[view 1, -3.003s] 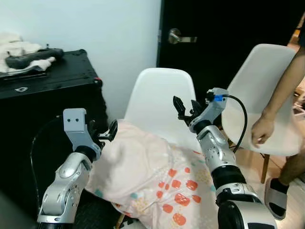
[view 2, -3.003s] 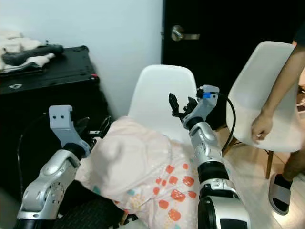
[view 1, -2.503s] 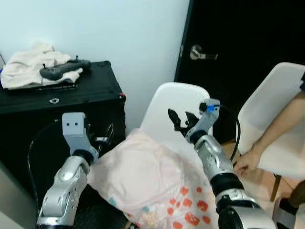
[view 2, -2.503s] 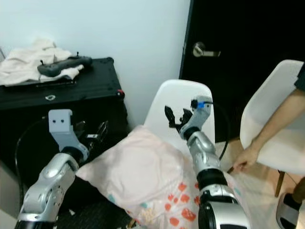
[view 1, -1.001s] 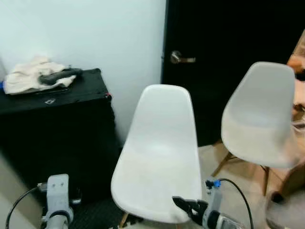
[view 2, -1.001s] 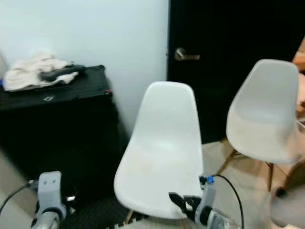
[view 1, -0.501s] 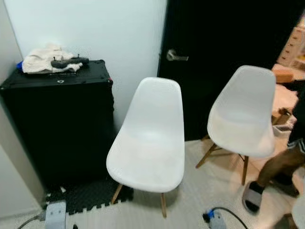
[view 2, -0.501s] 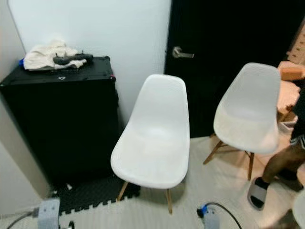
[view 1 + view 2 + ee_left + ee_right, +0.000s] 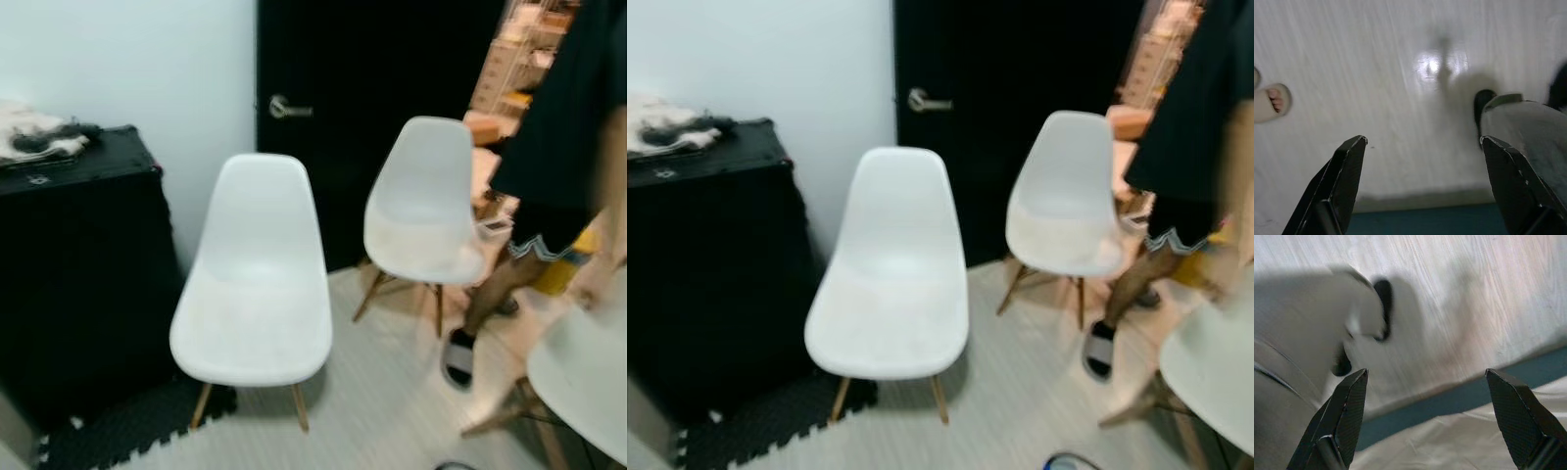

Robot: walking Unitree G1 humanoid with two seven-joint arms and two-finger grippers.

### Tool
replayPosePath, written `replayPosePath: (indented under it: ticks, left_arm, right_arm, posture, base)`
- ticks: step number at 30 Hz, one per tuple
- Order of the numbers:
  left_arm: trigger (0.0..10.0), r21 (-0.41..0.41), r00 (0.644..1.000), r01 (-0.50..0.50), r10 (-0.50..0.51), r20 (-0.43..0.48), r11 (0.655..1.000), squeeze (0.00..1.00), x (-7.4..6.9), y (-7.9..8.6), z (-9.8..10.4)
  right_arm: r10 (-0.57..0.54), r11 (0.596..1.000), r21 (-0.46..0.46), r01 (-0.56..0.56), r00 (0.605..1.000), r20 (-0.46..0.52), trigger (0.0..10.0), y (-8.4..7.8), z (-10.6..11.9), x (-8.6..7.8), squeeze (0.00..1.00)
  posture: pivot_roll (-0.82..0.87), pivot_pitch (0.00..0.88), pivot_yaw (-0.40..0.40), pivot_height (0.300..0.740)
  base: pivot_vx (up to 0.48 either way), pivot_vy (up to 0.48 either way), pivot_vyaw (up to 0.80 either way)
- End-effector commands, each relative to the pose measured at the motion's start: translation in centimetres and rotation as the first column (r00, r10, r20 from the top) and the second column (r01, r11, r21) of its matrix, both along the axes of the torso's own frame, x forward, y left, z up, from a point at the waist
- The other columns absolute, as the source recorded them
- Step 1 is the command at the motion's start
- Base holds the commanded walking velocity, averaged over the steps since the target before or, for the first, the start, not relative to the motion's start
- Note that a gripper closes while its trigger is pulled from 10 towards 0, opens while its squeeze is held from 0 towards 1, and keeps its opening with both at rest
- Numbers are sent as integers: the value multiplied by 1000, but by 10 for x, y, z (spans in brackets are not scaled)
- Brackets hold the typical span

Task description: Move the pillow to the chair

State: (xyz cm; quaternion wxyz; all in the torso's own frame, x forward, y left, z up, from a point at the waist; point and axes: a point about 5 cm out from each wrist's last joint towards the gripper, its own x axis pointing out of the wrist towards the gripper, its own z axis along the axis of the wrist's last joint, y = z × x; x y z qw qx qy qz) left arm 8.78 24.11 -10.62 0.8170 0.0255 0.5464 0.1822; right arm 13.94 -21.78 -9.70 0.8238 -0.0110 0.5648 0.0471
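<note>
Chair (image 9: pixel 257 284) at my 11 o'clock stands bare, the pillow that lay on it seconds ago gone from sight, both arms dropped, left gripper (image 9: pixel 1422 188) and right gripper (image 9: pixel 1425 418) hanging spread and empty, so I count the move undone.

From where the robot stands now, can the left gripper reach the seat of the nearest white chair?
Probably not yet. The left gripper hangs open over bare floor, while the white chair stands ahead with nothing blocking it.
</note>
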Motion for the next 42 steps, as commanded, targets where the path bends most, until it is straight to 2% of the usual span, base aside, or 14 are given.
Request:
replayPosePath:
  ticks: [1, 5, 12, 24, 42]
  left_arm:
    - [10000, -3, 999, 33, -33, 37, 999, 0, 16, -3, 3]
    - [10000, -3, 998, 42, -41, 44, 999, 0, 19, -4, 4]
    - [10000, -12, 997, 76, -75, 11, 997, 0, 8, -8, 0]
    - [10000, -12, 996, 87, -87, 18, 996, 0, 19, -6, 2]
    - [10000, -14, 996, 88, -88, 26, 996, 0, 23, -9, 3]
  right_arm:
    - [18, 1000, -24, -17, 1000, 23, 10000, -2, 3, 7, 0]
    - [34, 999, -38, -33, 999, 23, 10000, -2, 4, 9, 0]
    - [68, 995, -75, -65, 997, 33, 10000, 0, 6, 17, 0]
    - [119, 989, -86, -116, 993, 28, 10000, 8, 5, 18, 0]
    - [140, 987, -80, -137, 990, 22, 10000, 28, 2, 21, 0]
  posture:
    - [-202, 3, -63, 740]
    - [-203, 8, -63, 740]
    - [-219, 17, -64, 740]
    - [-228, 35, -55, 740]
    - [-197, 42, -60, 740]
  base:
    - [0, 0, -800]
    - [0, 0, -800]
    - [0, 0, -800]
    - [0, 0, -800]
    - [0, 0, -800]
